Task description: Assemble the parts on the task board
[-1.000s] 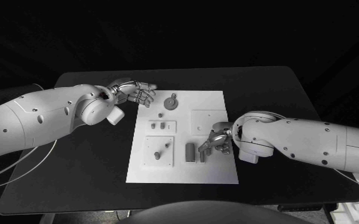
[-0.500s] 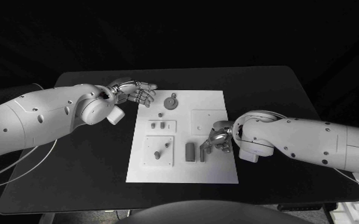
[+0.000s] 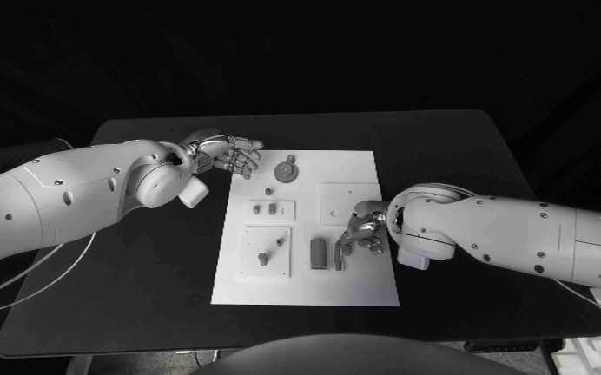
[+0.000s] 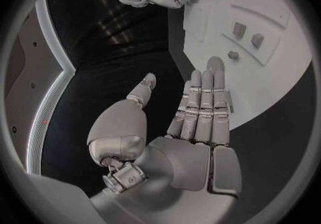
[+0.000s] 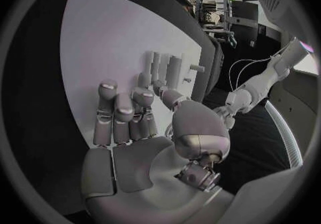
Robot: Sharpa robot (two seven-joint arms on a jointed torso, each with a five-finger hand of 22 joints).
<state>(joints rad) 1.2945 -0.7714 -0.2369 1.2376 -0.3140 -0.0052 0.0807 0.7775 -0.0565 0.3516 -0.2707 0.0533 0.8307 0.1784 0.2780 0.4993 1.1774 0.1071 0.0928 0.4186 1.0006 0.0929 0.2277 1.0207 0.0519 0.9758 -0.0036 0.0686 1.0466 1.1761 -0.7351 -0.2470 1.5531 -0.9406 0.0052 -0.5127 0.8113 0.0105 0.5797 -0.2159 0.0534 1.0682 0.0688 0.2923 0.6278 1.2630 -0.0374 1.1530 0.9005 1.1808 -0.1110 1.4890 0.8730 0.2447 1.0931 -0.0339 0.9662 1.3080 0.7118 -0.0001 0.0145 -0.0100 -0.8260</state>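
Head view first: task board (image 3: 357, 284) lies lengthwise in the middle of the black table (image 3: 476, 149), with bare table on every side and the widest strips to its left and right. The left hand (image 3: 227, 154) hovers off the board's far left corner, fingers straight and apart, holding nothing. The right hand (image 3: 363, 232) sits over the board near its right edge, fingers curled down beside two grey parts (image 3: 328, 254) lying flat; whether it grips anything there I cannot tell. A round part (image 3: 287, 172) lies near the board's far edge, small pegs (image 3: 264, 210) stand in a raised square at mid-left, and another peg (image 3: 263, 259) stands in the near-left square. Left wrist view: the left hand (image 4: 200, 112) is flat and open above dark table, its fingertips (image 4: 215, 66) reaching the board's (image 4: 281, 58) edge, near small parts (image 4: 247, 34) in a raised square. Right wrist view: the right hand (image 5: 127, 117) has its fingers bent over the board (image 5: 100, 37), their tips just beside the lying parts (image 5: 163, 66), with the board's long edge and open table beyond them.
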